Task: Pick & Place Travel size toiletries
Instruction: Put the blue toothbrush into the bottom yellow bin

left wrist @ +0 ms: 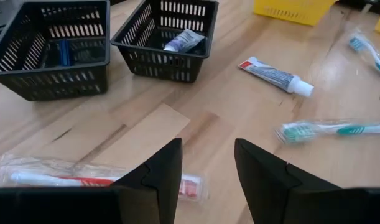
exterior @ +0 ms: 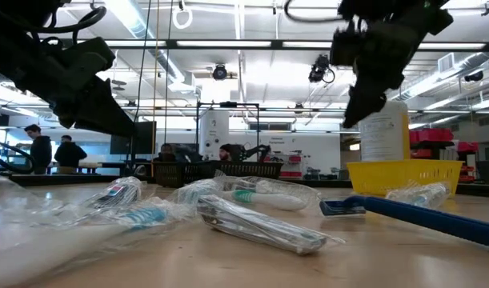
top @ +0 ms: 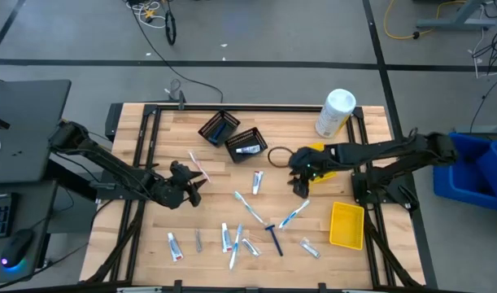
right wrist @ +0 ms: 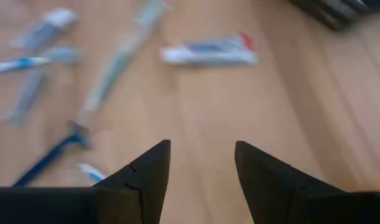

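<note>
While both fingers (left wrist: 205,180) (right wrist: 202,180) gape empty, wrapped toothbrushes (top: 250,207), white tubes (left wrist: 275,76) scattered.

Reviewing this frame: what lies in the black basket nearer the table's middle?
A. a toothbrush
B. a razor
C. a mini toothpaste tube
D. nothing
C: the left wrist view shows a small white toothpaste tube lying inside that basket, and the high view shows a pale item there too.
</note>
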Available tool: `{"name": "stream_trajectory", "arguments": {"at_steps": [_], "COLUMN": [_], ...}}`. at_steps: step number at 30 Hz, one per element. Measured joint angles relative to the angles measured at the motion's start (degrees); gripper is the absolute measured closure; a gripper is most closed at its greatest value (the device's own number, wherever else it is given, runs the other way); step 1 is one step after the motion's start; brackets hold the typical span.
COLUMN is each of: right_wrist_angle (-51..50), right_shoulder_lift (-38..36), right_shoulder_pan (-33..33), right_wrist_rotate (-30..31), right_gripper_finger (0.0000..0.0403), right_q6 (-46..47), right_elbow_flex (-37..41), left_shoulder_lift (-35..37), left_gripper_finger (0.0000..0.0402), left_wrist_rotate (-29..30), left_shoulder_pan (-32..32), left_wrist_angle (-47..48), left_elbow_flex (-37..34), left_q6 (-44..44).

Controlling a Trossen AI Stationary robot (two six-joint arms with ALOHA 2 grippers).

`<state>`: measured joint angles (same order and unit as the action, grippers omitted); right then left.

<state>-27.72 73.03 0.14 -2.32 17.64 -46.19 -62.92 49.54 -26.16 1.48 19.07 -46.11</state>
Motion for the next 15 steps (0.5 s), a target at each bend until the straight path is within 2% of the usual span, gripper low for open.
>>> {"name": "stream_trajectory", "arguments": {"at_steps": [3, 8, 11, 15], "right_wrist_angle": [4.3, 13.4, 16.2, 19.3], "right_shoulder_lift": [0.0, 0.0, 0.2, 1.3], "right_shoulder_pan": [3.0, 6.7, 8.1, 9.8], "right_wrist_rotate": [-0.7, -0.8, -0.9, -0.4], "right_gripper_finger": [0.0221, 0.0223, 0.0213, 0.0187], "right_q6": [-3.3, -7.0, -8.1, -10.0], "right_elbow_flex": [0.0, 1.8, 3.1, 5.3], "left_shoulder_lift": [0.0, 2.6, 4.8, 6.7], "left_gripper_finger": [0.0247, 0.0247, 0.0247, 0.0247], "left_wrist_rotate": [0.0, -1.8, -4.9, -7.1], "left_shoulder_pan": [0.0, 0.0, 0.0, 0.0], "left_wrist_angle": [-1.4, -10.6, -12.3, -12.1], "left_elbow_flex": [0.0, 0.5, 2.1, 3.5], "left_q6": [2.3, 19.6, 27.8, 31.7]}}
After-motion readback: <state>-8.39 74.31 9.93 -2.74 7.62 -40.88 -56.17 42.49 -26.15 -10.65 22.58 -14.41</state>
